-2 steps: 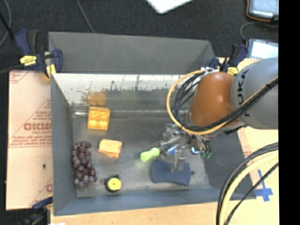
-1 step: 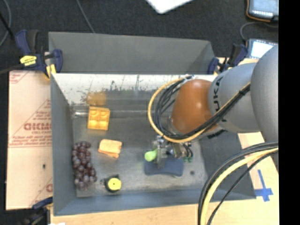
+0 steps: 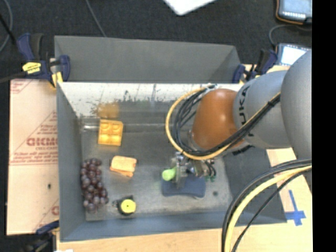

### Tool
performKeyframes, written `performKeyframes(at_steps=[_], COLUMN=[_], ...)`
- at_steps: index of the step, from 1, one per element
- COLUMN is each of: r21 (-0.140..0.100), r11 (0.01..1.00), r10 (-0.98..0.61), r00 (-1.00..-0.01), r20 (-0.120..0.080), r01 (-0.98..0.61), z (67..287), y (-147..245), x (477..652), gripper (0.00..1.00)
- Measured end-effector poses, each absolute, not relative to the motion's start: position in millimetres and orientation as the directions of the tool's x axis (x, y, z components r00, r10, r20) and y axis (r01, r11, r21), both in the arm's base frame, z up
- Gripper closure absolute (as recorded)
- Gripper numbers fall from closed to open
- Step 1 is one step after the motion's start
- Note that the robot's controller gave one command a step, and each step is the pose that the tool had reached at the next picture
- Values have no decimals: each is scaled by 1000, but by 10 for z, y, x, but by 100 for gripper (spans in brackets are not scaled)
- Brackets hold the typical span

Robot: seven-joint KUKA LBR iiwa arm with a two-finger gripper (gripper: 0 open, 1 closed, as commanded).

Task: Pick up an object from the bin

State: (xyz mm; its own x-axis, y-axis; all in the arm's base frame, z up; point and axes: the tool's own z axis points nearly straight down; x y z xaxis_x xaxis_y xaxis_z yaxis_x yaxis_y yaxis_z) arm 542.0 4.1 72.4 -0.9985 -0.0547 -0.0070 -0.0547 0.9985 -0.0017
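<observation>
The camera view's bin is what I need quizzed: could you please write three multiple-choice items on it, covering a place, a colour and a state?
1. Where in the bin do the purple grapes lie?
A. In the view's lower left corner
B. Against the far wall
C. At the right wall

2. What colour is the small ball beside the end effector?
A. Red
B. Green
C. White

3. Where is the end effector?
A. Outside the bin
B. Low inside the bin, at the blue flat piece
C. Over the purple grapes

Answers:
1. A, as the bunch sits along the left wall near the front.
2. B, as the ball is light green.
3. B, as its tip meets the blue piece, far from the grapes.
</observation>
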Motion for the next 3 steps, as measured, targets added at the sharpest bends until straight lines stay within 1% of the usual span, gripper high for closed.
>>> performKeyframes(at_steps=[1,2,3], r21=[-3,-3,-3], r11=[997,997,994], r10=[-78,-78,-109], r00=[-997,-997,-994], r20=[-10,-10,-3], r01=[-78,-78,-109], z=[1994,1992,2385], y=[86,85,99], x=[5415,5413,5442], gripper=[100,100,100])
